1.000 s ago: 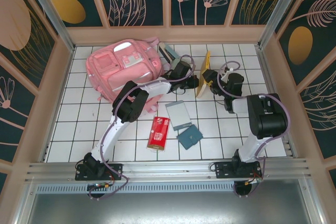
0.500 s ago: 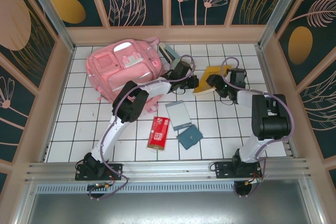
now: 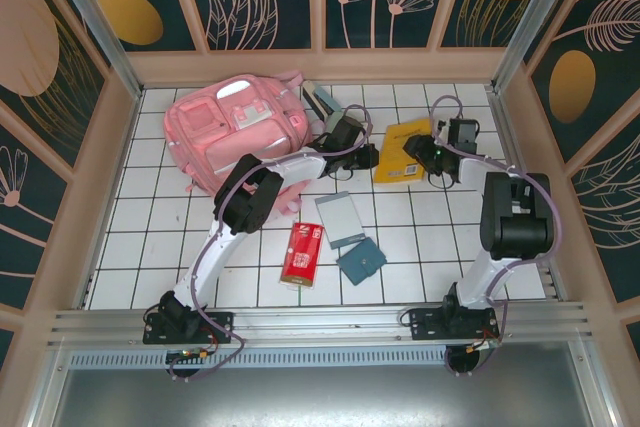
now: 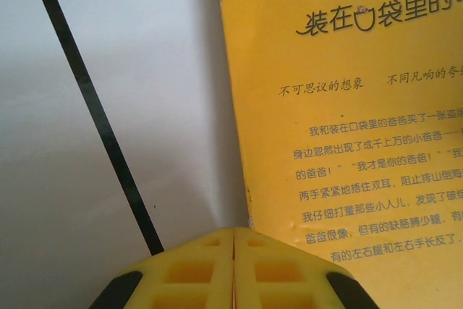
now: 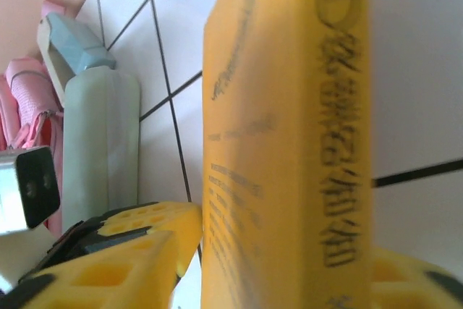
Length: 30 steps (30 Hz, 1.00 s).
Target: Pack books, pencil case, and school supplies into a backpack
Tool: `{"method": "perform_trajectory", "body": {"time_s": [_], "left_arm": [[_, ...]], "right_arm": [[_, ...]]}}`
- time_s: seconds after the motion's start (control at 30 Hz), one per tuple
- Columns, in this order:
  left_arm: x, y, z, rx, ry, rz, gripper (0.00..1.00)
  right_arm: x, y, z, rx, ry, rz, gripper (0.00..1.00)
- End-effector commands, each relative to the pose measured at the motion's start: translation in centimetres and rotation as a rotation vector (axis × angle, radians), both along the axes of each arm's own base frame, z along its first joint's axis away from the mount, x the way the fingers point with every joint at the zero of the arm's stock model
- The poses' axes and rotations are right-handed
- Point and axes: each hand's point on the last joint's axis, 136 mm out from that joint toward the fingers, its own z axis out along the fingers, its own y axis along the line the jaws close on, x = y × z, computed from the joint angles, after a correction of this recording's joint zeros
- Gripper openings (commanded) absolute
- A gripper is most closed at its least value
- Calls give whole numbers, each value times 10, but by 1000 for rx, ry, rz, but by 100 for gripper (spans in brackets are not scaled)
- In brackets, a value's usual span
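Note:
The yellow book point(image 3: 403, 147) with dark cover text lies nearly flat on the tiles right of centre. My right gripper point(image 3: 430, 154) is half open at its right edge; in the right wrist view the book point(image 5: 289, 142) sits between the yellow fingers point(image 5: 145, 251). My left gripper point(image 3: 367, 156) is shut and empty, its tips point(image 4: 234, 240) touching the tiles at the book's point(image 4: 347, 106) left edge. The pink backpack point(image 3: 235, 127) lies at the back left. Beside it are the mint pencil case point(image 5: 98, 150) and the grey-teal stapler point(image 5: 72, 45).
A red packet point(image 3: 300, 254), a silver-grey pad point(image 3: 340, 217) and a small teal square point(image 3: 361, 261) lie on the near middle tiles. Wooden walls point(image 3: 320, 65) fence the table on three sides, close to my right arm.
The yellow book went from standing on edge to lying nearly flat. My right gripper swung down and to the right with it and its jaws narrowed. The left arm stayed put.

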Motion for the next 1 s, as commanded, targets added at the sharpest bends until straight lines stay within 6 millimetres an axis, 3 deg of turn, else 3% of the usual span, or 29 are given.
{"method": "perform_trajectory", "body": {"time_s": [0.0,0.13,0.2,0.3,0.5,0.63,0.73,0.83,0.97], "left_arm": [[-42,1,-33,84,123,-78,10],[-40,1,-31,78,119,-75,12],[-38,0,-23,70,107,-74,14],[-32,-1,4,56,56,-67,21],[-20,12,88,51,-117,-18,47],[-17,43,130,114,-217,44,49],[-18,77,147,194,-265,98,50],[-23,117,154,294,-288,152,49],[-42,174,140,439,-270,196,47]], "right_arm": [[4,9,11,31,-21,53,39],[3,10,21,42,-42,54,0],[0,10,27,48,-59,52,0],[-6,10,40,64,-103,36,0],[-23,9,81,104,-241,-6,0],[-39,14,109,119,-358,-2,0],[-51,25,123,130,-434,29,0],[-61,42,133,138,-492,77,0],[-72,60,144,139,-542,124,0]]}}
